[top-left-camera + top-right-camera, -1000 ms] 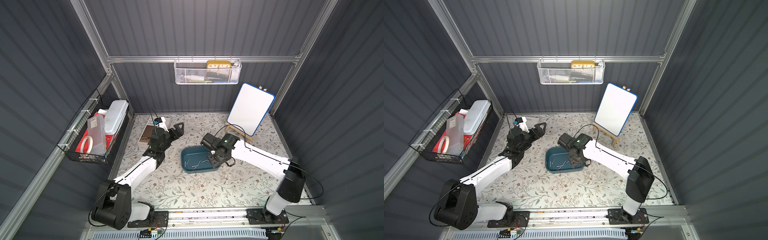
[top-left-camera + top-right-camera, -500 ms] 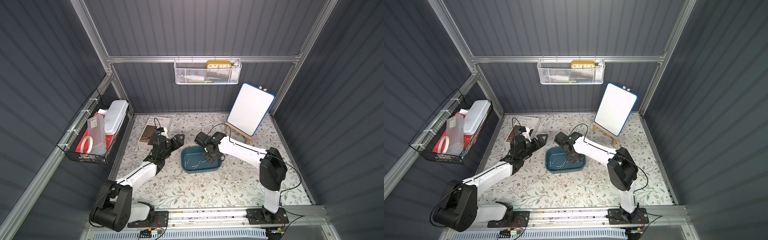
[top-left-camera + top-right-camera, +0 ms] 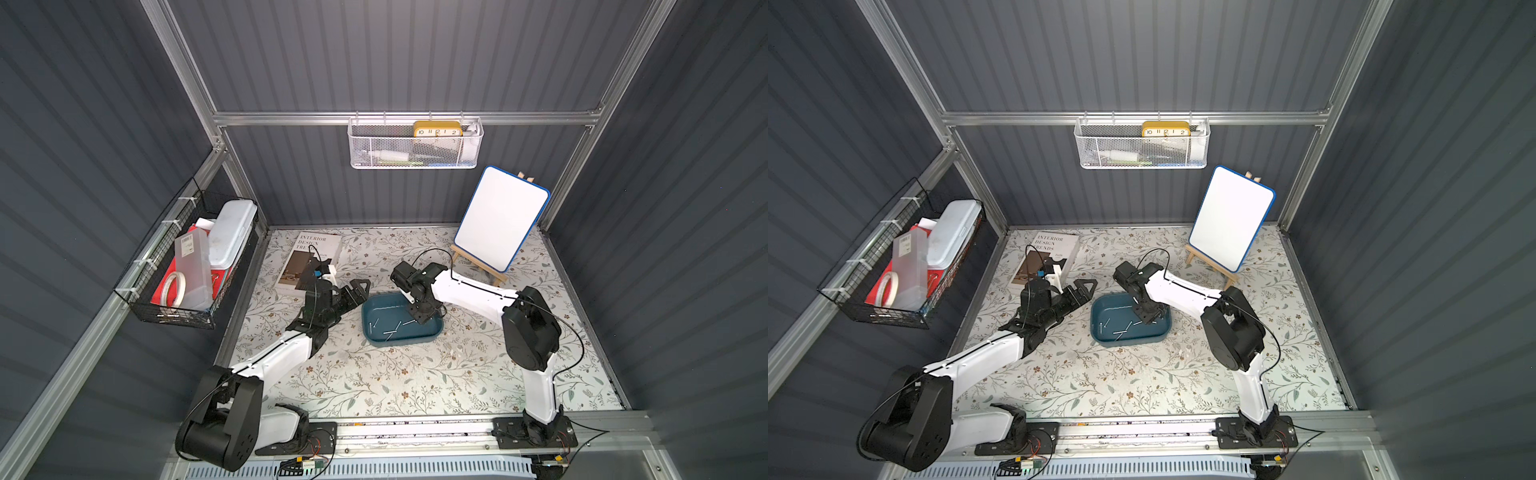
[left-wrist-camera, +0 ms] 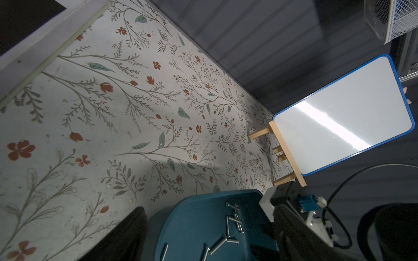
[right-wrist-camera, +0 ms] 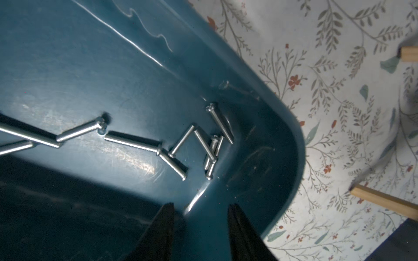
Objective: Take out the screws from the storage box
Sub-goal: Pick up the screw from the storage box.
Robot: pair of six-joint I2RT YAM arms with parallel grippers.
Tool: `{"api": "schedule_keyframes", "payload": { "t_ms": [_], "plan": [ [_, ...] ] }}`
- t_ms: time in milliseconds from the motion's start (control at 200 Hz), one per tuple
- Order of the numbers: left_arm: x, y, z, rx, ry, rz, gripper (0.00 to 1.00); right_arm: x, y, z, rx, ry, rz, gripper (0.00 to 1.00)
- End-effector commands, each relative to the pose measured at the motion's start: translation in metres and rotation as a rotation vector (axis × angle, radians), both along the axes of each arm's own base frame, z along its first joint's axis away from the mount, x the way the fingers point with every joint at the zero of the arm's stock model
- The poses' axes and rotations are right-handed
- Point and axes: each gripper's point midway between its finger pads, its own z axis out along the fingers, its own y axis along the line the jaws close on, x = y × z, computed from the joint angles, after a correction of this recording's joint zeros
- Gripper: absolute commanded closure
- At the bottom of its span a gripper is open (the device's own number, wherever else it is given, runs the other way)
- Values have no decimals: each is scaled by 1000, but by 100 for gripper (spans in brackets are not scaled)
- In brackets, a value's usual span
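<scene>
Storage box (image 3: 380, 307) sits mid-table on the floral table (image 3: 395, 382), clear in both top views. The right gripper (image 3: 419, 318) is lowered into its far right part and hides that corner from above. Only a few screws (image 3: 390, 328) show there, toward the near left.

In the right wrist view the screws (image 5: 181, 144) lie loose on the box floor, clustered by a rounded corner. Two are cut off at the frame edge. The right gripper (image 5: 201, 205) has its jaws part-way apart with nothing between them; contact with the floor cannot be told.

The left gripper (image 3: 360, 289) hovers just left of the box, jaws spread wide and empty. Its own wrist view shows the box with loose screws in it. The left arm covers part of the book (image 3: 309, 259).
</scene>
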Motion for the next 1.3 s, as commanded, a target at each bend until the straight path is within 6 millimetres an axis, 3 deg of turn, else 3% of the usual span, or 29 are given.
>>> {"api": "schedule_keyframes", "payload": {
  "t_ms": [0, 300, 770, 976, 1296],
  "plan": [
    [-6, -3, 2, -18, 7, -14, 9, 6, 1, -7, -37, 5, 76, 57],
    [-10, -2, 1, -25, 14, -13, 9, 16, -9, -23, -103, -18, 127, 64],
    [-12, 0, -1, -26, 24, -7, 9, 26, -12, -40, -121, -18, 155, 65],
    [-12, 1, 2, -27, 27, 3, 9, 18, -15, -50, -109, 11, 158, 65],
    [-14, 3, 3, -40, 35, 18, 8, 7, -19, -60, -90, 25, 138, 75]
  ]
}}
